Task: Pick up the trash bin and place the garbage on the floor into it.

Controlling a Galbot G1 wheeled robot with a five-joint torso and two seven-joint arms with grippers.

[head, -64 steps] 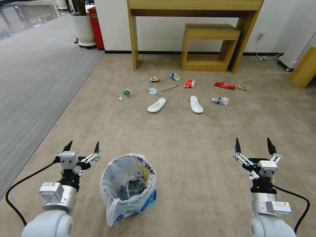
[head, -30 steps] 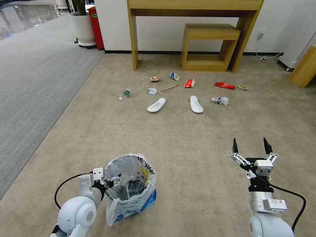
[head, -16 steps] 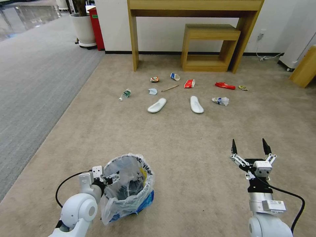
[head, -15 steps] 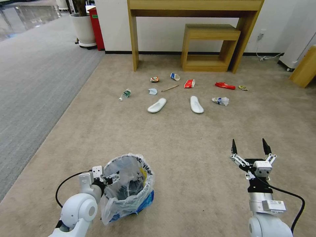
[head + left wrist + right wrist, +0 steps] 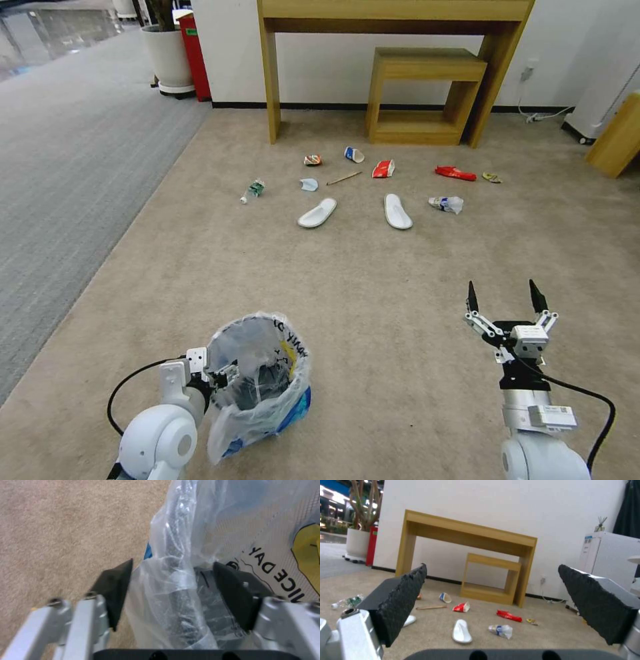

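In the head view, your left gripper (image 5: 223, 375) sits at the near-left rim of the trash bin (image 5: 260, 383), one finger outside the wall and one reaching inside over the bag. The bin stands upright on the carpet. Your right gripper (image 5: 501, 305) hangs spread and empty well to the bin's right, above bare carpet (image 5: 373, 267). Far ahead of both grippers lies the garbage (image 5: 373, 190), scattered before the wooden table (image 5: 393, 17): two white slippers (image 5: 318, 213), a crushed bottle (image 5: 253, 189), cups and wrappers.

In the left wrist view, the rim and its bunched clear liner (image 5: 173, 580) run straight between the left gripper's dark pads (image 5: 115, 593). There is a gap on both sides, so the gripper is parted around the rim, not yet clamped on it. The liner looks thin, slick and crinkly; I'd judge the bin light and quick to tip. Bite the stiff rim itself, not loose film, or it may slide out.

In the right wrist view, the right gripper's pads (image 5: 403, 597) stand wide apart, framing a slipper (image 5: 461, 631) and a red wrapper (image 5: 508, 616) far beyond.
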